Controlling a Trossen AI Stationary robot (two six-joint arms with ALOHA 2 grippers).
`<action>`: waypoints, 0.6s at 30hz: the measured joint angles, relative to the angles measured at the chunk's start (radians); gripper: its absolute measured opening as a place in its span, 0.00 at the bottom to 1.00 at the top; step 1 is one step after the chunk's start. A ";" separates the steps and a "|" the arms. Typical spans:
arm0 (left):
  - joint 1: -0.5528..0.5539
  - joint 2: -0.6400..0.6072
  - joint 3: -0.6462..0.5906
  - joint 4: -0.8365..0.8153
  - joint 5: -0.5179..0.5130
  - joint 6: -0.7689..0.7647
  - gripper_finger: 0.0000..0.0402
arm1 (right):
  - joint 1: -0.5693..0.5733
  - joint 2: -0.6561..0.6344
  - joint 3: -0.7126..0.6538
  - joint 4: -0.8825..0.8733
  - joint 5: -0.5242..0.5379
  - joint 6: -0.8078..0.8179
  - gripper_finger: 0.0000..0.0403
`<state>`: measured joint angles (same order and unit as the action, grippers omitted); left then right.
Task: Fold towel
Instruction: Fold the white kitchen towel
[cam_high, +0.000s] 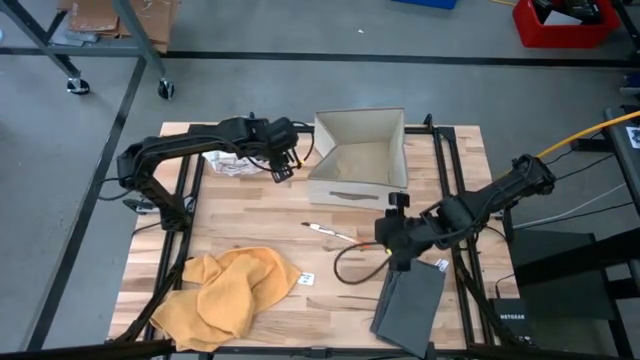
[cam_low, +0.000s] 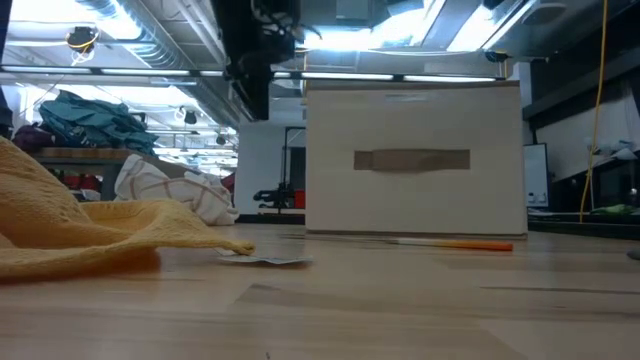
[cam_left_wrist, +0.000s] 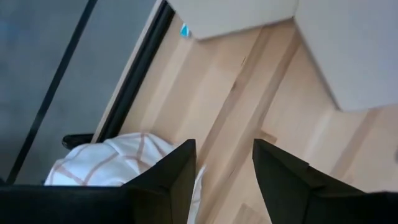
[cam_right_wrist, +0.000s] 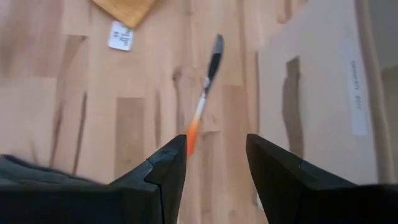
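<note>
Left gripper (cam_high: 283, 168) (open-fingered) above white towel (cam_high: 228, 162)

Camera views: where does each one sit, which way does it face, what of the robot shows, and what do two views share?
High view: overhead, straight down; both arms, yellow towel, white checked cloth, cardboard box.
Low view: tabletop height, level across the table; one dark arm hangs above by the box.
Left wrist view: on the left arm, looking down; left end effector open above the checked cloth.
Right wrist view: on the right arm; right end effector open over the paintbrush.
Shared: high and low views both show the yellow towel.
</note>
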<state>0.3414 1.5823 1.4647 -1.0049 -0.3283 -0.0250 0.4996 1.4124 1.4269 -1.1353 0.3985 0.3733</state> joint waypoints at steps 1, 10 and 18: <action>0.002 0.012 0.000 -0.005 0.000 0.000 0.38 | 0.010 0.000 0.000 0.010 0.000 0.000 0.43; 0.012 0.127 0.000 -0.008 0.002 0.074 0.38 | 0.080 0.000 0.000 0.046 0.000 0.010 0.43; 0.054 0.192 -0.001 -0.009 -0.057 0.112 0.38 | 0.092 0.001 0.000 0.046 -0.033 0.145 0.43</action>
<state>0.3956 1.7739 1.4639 -1.0144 -0.3851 0.0867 0.5915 1.4129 1.4273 -1.0893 0.3653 0.5180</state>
